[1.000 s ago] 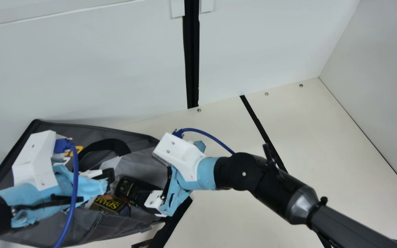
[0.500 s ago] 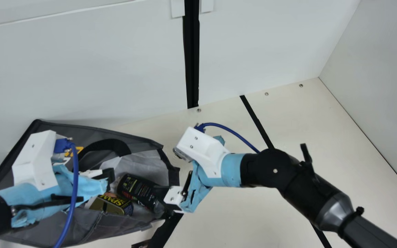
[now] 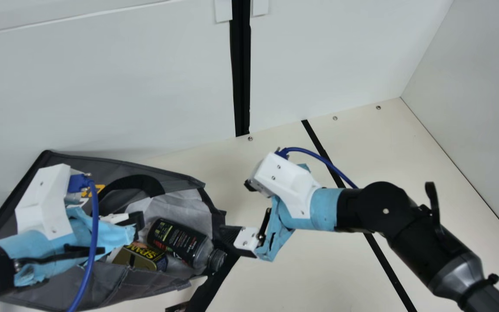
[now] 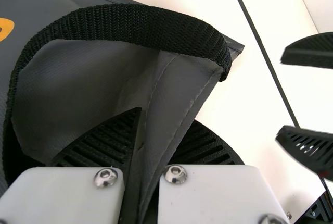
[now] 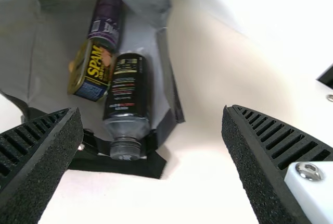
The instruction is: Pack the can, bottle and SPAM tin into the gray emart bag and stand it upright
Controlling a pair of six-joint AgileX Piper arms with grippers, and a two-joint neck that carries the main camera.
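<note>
The gray bag [image 3: 154, 279] lies on its side at the main view's left. Its mouth faces right, with the SPAM tin [image 3: 139, 256] and the black bottle [image 3: 182, 242] inside; the bottle's cap end pokes out at the rim. In the right wrist view a purple can [image 5: 106, 18] lies deeper, beyond the SPAM tin [image 5: 92, 72] and bottle [image 5: 125, 94]. My left gripper [image 3: 136, 225] holds the bag's fabric beside its black handle; the left wrist view shows the gripper [image 4: 139, 182] shut on it. My right gripper [image 3: 228, 236], just right of the bottle cap, is open and empty [image 5: 153, 140].
A black strip [image 3: 390, 268] crosses the cream table [image 3: 319, 277] right of the bag. White panels [image 3: 102, 86] rise behind the bag and a side wall [image 3: 483, 108] stands at the right. A small dark object [image 3: 176, 307] lies at the front edge.
My right gripper has drawn back to the right, away from the bottle, which stays in the bag's mouth and is now uncovered. My left arm and the bag have kept their places.
</note>
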